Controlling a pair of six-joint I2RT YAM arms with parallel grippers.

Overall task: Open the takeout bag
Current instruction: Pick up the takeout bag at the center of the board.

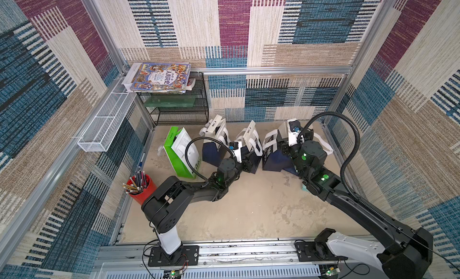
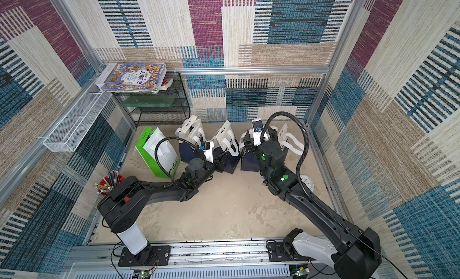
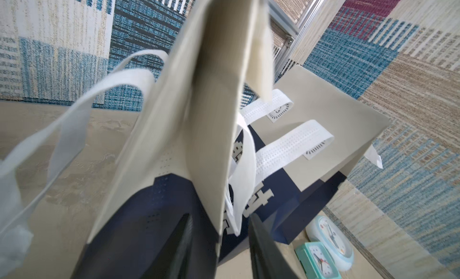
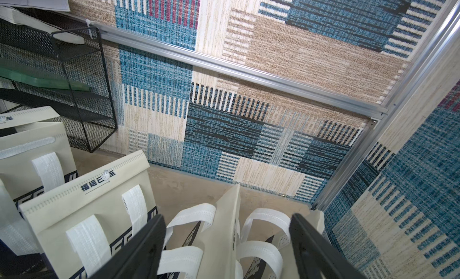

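Middle takeout bag: navy body, beige top, white handles. It stands at the back of the counter, the second from the left in a row of four alike.
Left gripper: on the near side of that bag. The fingers are apart, one on each side of the beige top panel. The view is blurred, so I cannot tell whether they touch it.
Right takeout bag: just beside the middle one, toward the right wall, with handles looping out on both sides.
Right gripper: above this bag. Fingers are wide apart, with the bag's top edge and handles between them and nothing clamped.
Third bag: left end of the row, standing.
Green-and-white bag: further left, near the row.
Teal clock, pale blue clock: on the counter, near the right bag.
Red pencil cup: left edge of the counter.
Black mesh shelf: back left corner, with books on top.
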